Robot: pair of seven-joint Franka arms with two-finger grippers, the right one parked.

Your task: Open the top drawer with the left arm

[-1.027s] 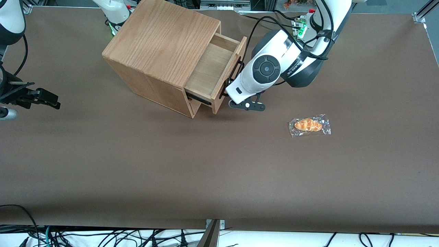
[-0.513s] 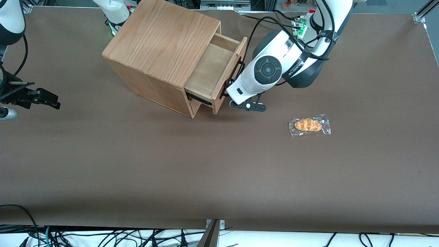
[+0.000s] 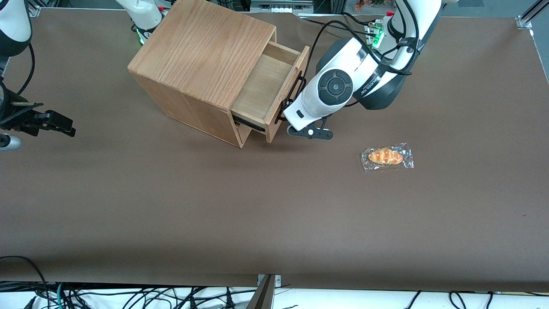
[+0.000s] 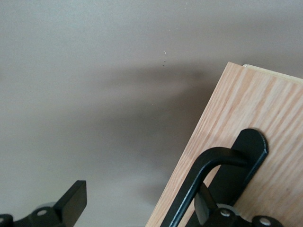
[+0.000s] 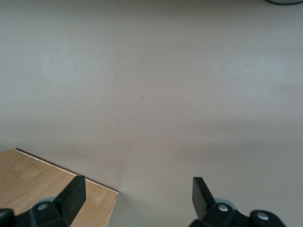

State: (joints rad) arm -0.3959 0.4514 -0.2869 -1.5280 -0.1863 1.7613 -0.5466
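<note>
Nearest the front camera, a wrapped pastry (image 3: 387, 157) was seen lying flat on the brown table (image 3: 171, 206), well in from the near edge and toward the working arm's end, apart from everything else.

Farther from the camera than the pastry, the gripper (image 3: 286, 124) of the left arm (image 3: 343, 86) was found right at the front panel of the top drawer (image 3: 268, 88), high above the table beside the panel's handle. In the left wrist view the gripper (image 4: 142, 213) was shown spread wide: one finger (image 4: 73, 201) was held out over bare table, the other finger (image 4: 208, 210) was set against the oak panel, just beside the black bar handle (image 4: 203, 172). The bar was not clamped; the fingers were parted, with the handle's bend and its mounting foot lying close to the one finger only. Whether that finger was actually touching the bar could not be told.

The top drawer was seen pulled partway out of the oak cabinet (image 3: 201, 56), its bare wooden floor exposed and its front panel turned toward the working arm's end of the table.

Farthest back, the cabinet was stood at an angle near the table's far edge, closer to the middle than to either end.
</note>
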